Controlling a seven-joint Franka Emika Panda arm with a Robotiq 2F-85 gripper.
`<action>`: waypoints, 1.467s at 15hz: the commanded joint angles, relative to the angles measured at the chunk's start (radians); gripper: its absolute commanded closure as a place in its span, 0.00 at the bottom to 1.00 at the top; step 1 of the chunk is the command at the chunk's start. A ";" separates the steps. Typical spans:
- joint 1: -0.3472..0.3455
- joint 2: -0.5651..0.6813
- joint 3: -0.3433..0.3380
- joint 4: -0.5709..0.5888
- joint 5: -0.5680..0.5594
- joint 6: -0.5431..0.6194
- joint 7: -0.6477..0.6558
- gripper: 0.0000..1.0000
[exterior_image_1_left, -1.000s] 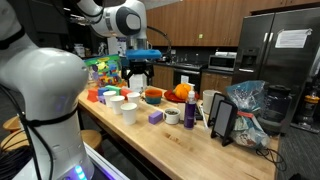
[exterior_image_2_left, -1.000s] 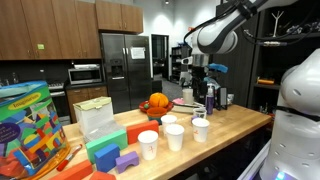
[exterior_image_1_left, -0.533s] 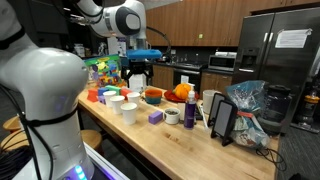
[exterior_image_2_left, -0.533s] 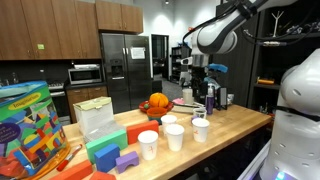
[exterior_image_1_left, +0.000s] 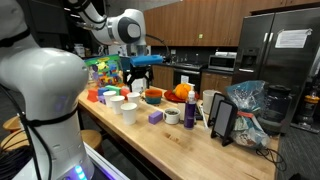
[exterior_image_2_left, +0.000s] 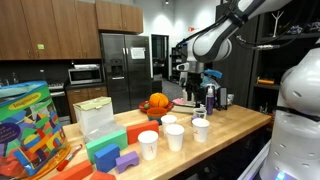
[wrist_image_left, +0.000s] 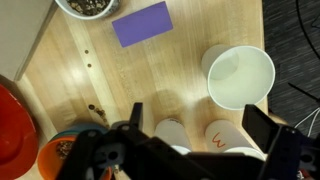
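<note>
My gripper (wrist_image_left: 198, 125) is open and empty, its two dark fingers wide apart. It hangs above the wooden table over a group of white paper cups. In the wrist view two cups (wrist_image_left: 176, 136) stand between the fingers, and one (wrist_image_left: 222, 134) carries a red mark. A third cup (wrist_image_left: 240, 76) stands upright just beyond them. The gripper also shows in both exterior views (exterior_image_1_left: 136, 78) (exterior_image_2_left: 196, 88), well above the cups (exterior_image_1_left: 128, 110) (exterior_image_2_left: 175, 136). A purple block (wrist_image_left: 141, 23) lies beyond the cups.
Coloured blocks (exterior_image_2_left: 107, 152) and a toy box (exterior_image_2_left: 30, 125) sit at one end of the table (exterior_image_1_left: 190, 145). An orange pumpkin-like thing (exterior_image_2_left: 157, 102), bowls (exterior_image_1_left: 153, 97), a dark bottle (exterior_image_1_left: 189, 113), a tablet stand (exterior_image_1_left: 222, 122) and a bag (exterior_image_1_left: 247, 105) stand further along.
The arm has lowered a little and shifted sideways toward the cups. The gripper stays open. Nothing on the table has moved.
</note>
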 joint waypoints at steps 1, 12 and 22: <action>0.010 0.101 -0.014 0.001 0.032 0.087 -0.092 0.00; -0.019 0.277 0.023 0.003 0.154 0.134 -0.294 0.00; -0.045 0.331 0.074 0.007 0.117 0.222 -0.259 0.55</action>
